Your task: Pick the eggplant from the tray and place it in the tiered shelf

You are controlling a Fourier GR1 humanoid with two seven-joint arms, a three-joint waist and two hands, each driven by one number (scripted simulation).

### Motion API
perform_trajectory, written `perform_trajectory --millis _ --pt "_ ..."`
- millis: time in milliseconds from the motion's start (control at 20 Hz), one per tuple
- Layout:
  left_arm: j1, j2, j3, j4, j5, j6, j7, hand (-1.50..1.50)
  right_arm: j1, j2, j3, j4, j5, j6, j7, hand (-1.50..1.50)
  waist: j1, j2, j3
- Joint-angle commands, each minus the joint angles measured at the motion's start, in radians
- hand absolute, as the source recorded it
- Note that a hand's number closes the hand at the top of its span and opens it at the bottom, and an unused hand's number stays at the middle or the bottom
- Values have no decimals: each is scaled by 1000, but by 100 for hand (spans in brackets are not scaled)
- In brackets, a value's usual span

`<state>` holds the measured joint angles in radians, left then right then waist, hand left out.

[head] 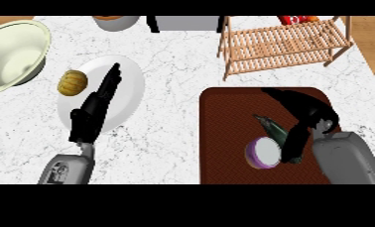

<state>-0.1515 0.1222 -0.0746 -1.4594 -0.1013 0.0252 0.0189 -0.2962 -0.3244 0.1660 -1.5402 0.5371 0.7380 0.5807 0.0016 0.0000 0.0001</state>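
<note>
I see the eggplant [265,150] lying on the tray [223,122], well apart from the shelf [282,42]. The right robot hand [311,114] sits against the eggplant's right side; it is open, not gripping. The left robot hand [92,114] is open, flat over the plate [128,87].

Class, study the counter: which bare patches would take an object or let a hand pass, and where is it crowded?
Free: the marble between the plate, the tray and the tiered shelf; the tray's left half. Crowded: the tray's right side, where the right hand is open by the eggplant, and the plate under the left hand.
</note>
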Motion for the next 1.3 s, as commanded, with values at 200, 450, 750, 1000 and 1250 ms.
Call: perform_trajectory --millis 200,450,750,1000,1250 --pt "-12 10 45 -17 25 -50 44 0 22 57 15 39 87 -11 -25 -150 0 0 0" --pt "-8 -13 43 -9 4 -53 13 0 0 1 -52 121 117 0 -166 -150 0 0 0" --pt "-13 -14 56 36 -31 -35 -19 0 54 66 0 175 192 -79 -188 -150 0 0 0" --pt "10 -30 49 41 -49 -30 -62 0 60 41 -11 100 184 21 -195 150 -2 0 0" --pt "-81 -27 85 129 -32 -43 -65 0 84 -33 46 136 273 -58 -356 150 -3 1 0"
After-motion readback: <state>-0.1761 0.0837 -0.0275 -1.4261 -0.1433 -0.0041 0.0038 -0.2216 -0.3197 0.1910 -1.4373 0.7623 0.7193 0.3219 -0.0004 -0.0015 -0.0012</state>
